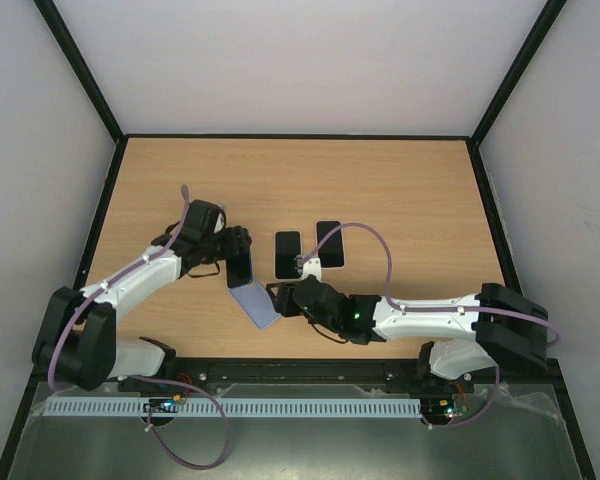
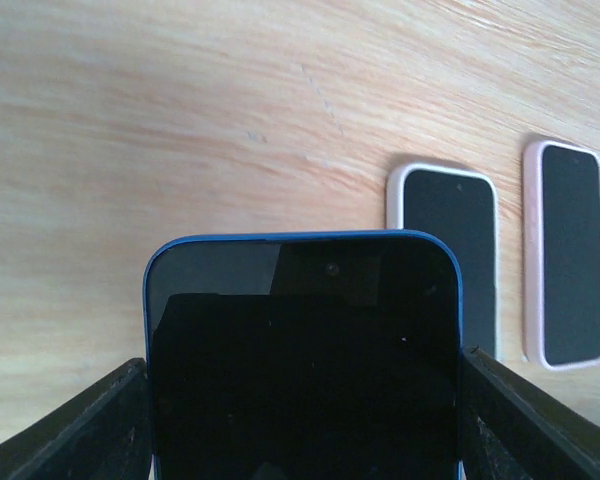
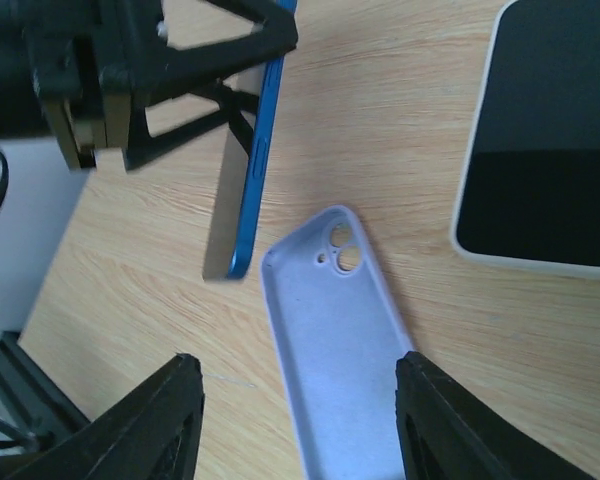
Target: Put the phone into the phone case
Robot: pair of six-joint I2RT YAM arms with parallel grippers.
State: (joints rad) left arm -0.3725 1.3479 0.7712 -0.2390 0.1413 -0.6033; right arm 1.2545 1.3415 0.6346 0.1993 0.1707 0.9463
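Two claws are at work here, and we take the left gripper (image 2: 305,440) first. Its jaws stand fairly wide and press on the two long sides of the blue phone (image 2: 300,330), whose dark screen faces the wrist camera. In the right wrist view the phone is held off the flat, steeply tilted, with one blue edge and a side button turned to us. Its low end hangs just beside the camera-hole end of the lilac phone case (image 3: 330,350). We cannot tell whether that low end touches the wooden table (image 1: 410,200).

The right gripper (image 3: 298,400) is beside the case, with its jaws apart. The left finger (image 3: 170,420) stands clear of the case, with bare wood between them. The right finger (image 3: 440,420) sits at the case's edge in view, and we cannot tell whether it touches. Nothing is held in this claw.

From above, the left arm runs from its base at 7 o'clock of the table towards 1 o'clock, its wrist bent over the phone. The right arm runs from its base at 5 o'clock, low and nearly level, towards 9 o'clock. The case lies flat, open side up, at about 5 o'clock from the held phone.

Two more phones lie face up at 3 o'clock from it, side by side but apart: a white-cased phone (image 1: 288,253) nearer, and a pink-cased phone (image 1: 328,245) beyond.
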